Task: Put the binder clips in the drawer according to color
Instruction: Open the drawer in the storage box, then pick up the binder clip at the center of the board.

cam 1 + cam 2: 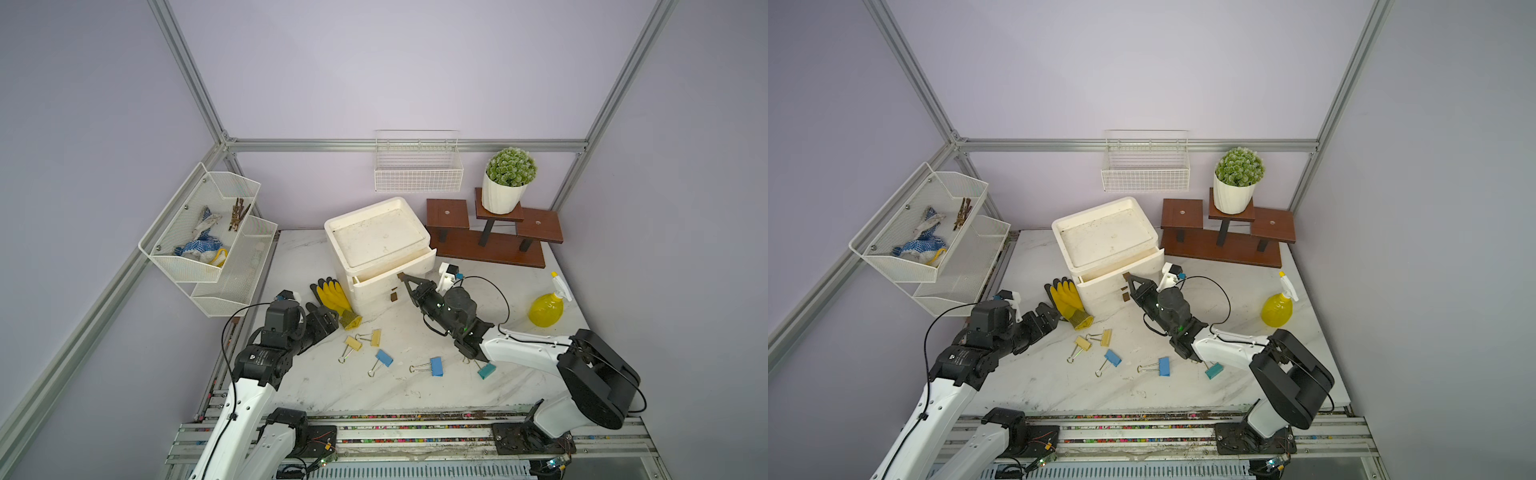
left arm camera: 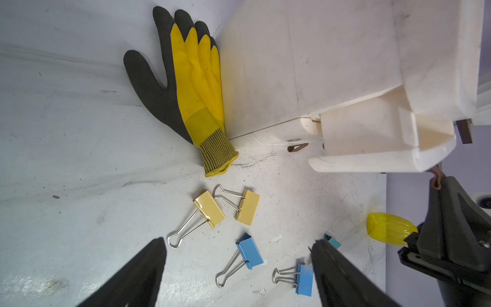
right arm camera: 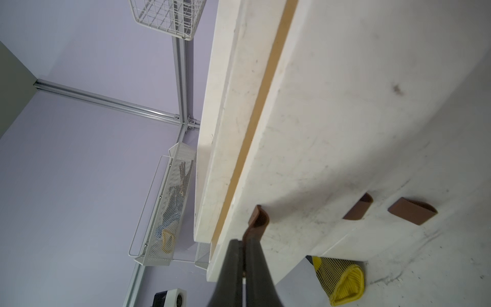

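Note:
The white drawer chest (image 1: 380, 243) stands at the back middle, its top drawer (image 1: 376, 284) pulled out a little. My right gripper (image 1: 406, 280) (image 3: 244, 242) is shut on that drawer's brown tab handle (image 3: 257, 220). The two lower handles (image 3: 411, 214) hang free. Two pale yellow binder clips (image 1: 353, 344) (image 1: 375, 337), two blue ones (image 1: 384, 357) (image 1: 436, 366) and a teal one (image 1: 487, 370) lie on the table in front of the chest. My left gripper (image 1: 326, 320) (image 2: 237, 240) hovers open over the table, left of the clips, with nothing between its fingers.
A yellow and black glove (image 1: 332, 296) lies against the chest's left side. A yellow spray bottle (image 1: 545, 311) stands at the right. A wooden stand (image 1: 490, 245) with a potted plant (image 1: 509, 174) is at the back right. Wire baskets (image 1: 417, 174) (image 1: 208, 232) hang on the walls.

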